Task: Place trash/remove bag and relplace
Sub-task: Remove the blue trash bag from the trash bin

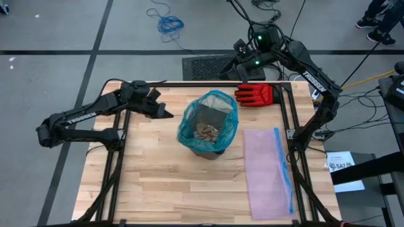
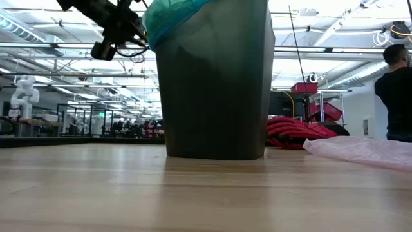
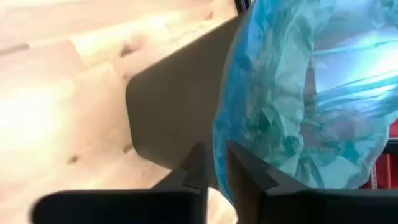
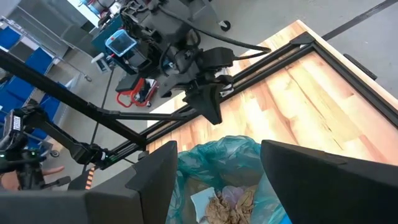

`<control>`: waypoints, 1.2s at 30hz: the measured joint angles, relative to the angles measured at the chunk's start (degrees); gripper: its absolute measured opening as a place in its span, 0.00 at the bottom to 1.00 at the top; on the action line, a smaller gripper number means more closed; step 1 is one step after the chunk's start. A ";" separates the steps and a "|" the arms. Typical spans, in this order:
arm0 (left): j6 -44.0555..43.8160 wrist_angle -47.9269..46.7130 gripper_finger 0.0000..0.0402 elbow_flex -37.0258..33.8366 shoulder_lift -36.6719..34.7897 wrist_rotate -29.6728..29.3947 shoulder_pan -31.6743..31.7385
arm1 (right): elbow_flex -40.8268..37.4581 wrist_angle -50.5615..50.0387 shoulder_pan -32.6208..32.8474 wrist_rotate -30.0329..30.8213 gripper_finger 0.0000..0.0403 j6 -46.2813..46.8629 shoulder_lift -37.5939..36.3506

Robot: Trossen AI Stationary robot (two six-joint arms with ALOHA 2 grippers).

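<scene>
Teal liner, the bag, is seen folded over the rim of the bin at mid-table, with the trash lying inside as a heap of brown wads. The left gripper is held just beside the bag's outer fold; its fingers are seen nearly pressed together with only a slim gap, and nothing is pinched. The right gripper is raised behind the bin with its fingers partly open and empty.

Risks noted:
- With so narrow a gap, the thin film may be missed or only nicked, and a tear is judged likely if it is pulled by one fold.
- A one-sided pull may tip the bin, spilling the trash.
- The pink bag and glove lie near the bin and may be swept aside by an arm.
</scene>
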 joint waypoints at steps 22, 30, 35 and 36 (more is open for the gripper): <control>3.91 26.90 0.33 1.22 16.69 21.03 0.98 | 0.00 0.26 2.64 0.07 0.56 0.27 0.00; 3.91 26.90 0.02 7.40 11.66 20.41 1.00 | 0.00 0.25 2.58 0.26 0.51 -0.52 0.00; 3.96 26.31 0.01 11.82 9.36 17.15 1.04 | 0.00 0.10 2.58 0.28 0.48 -2.55 0.00; 4.10 25.38 0.01 12.62 9.09 16.49 1.04 | 0.00 -0.14 2.58 0.26 0.48 -3.10 0.00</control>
